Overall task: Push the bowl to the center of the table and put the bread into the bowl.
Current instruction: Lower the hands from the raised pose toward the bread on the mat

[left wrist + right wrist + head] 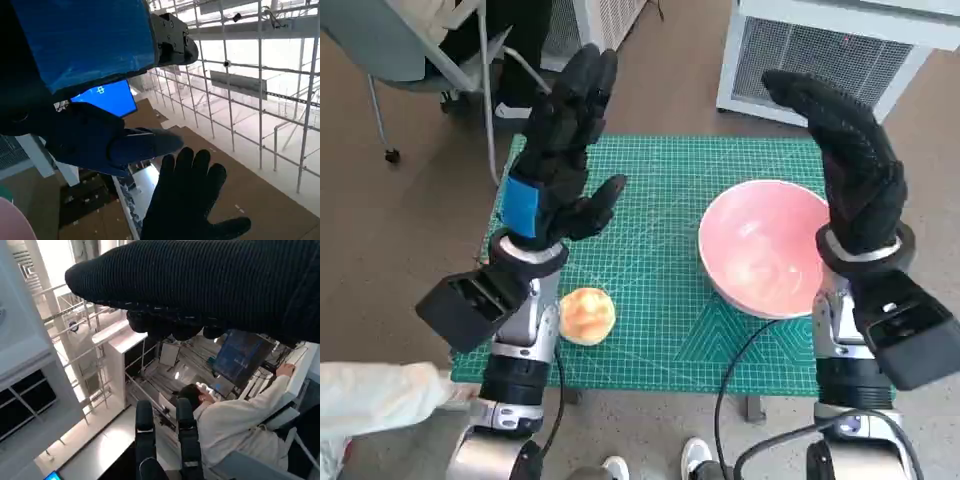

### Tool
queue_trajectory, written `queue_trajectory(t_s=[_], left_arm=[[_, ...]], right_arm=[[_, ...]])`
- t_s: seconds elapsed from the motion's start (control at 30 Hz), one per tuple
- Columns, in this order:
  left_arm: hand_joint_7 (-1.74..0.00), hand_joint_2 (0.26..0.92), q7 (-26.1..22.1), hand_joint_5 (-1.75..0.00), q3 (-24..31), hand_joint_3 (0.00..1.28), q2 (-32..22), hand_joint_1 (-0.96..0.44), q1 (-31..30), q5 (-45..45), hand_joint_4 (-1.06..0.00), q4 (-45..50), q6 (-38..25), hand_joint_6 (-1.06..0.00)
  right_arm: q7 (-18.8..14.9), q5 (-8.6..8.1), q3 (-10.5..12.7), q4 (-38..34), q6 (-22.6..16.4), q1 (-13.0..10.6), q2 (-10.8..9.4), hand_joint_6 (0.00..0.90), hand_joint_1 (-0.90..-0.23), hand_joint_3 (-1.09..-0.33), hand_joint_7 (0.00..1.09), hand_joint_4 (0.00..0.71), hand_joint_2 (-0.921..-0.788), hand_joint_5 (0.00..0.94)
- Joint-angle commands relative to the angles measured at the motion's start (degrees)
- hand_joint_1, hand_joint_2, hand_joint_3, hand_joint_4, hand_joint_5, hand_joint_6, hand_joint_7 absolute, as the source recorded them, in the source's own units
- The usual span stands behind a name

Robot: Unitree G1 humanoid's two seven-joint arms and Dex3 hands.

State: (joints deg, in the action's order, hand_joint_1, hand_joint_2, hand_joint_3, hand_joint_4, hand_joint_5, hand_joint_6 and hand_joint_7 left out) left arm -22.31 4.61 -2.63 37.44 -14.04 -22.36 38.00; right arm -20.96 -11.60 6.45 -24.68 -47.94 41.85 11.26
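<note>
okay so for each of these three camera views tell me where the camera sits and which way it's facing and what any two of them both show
Head view: on the robot's head, looking steeply down at the green mat, pink bowl and bread; both forearms show, with left hand and right hand raised.
Left wrist view: behind the left hand, facing out at the room's railings; blue tape fills its upper left.
Right wrist view: behind the right hand, facing a seated person.
Shared: the left wrist view also shows the right hand.

Head view is evenly lit and pretty sharp, soft shadows only, with some wide-angle bending toward the edges. Left wrist view blows out white at upper right, and the near hand is dark and blurry. Right wrist view glares upper left
</note>
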Motion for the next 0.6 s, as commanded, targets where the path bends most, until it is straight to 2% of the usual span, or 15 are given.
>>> queue_trajectory(t_s=[0.03,0.37,0.6], left_arm=[[-0.29,0.921,0.1,-0.01,0.1,0.4,-0.2,-0.46,-0.2,-0.2,-0.17,0.5,-0.1,-0.13],[-0.3,0.921,0.5,0.0,0.1,0.4,0.1,-0.47,-0.5,0.2,-0.17,0.4,0.1,-0.13],[-0.3,0.921,0.6,0.0,0.1,0.4,0.2,-0.47,-0.8,0.3,-0.17,0.5,0.3,-0.12]], right_arm=[[-0.6,-0.71,0.2,-0.5,0.2,-0.8,0.5,0.204,-0.553,-0.752,0.28,0.261,-0.921,0.004],[-0.2,-0.33,0.4,-0.6,0.1,-1.2,0.3,0.206,-0.539,-0.755,0.28,0.267,-0.921,0.005],[-0.5,-0.91,0.5,-0.2,0.4,-1.6,0.5,0.207,-0.547,-0.753,0.28,0.266,-0.921,0.003]])
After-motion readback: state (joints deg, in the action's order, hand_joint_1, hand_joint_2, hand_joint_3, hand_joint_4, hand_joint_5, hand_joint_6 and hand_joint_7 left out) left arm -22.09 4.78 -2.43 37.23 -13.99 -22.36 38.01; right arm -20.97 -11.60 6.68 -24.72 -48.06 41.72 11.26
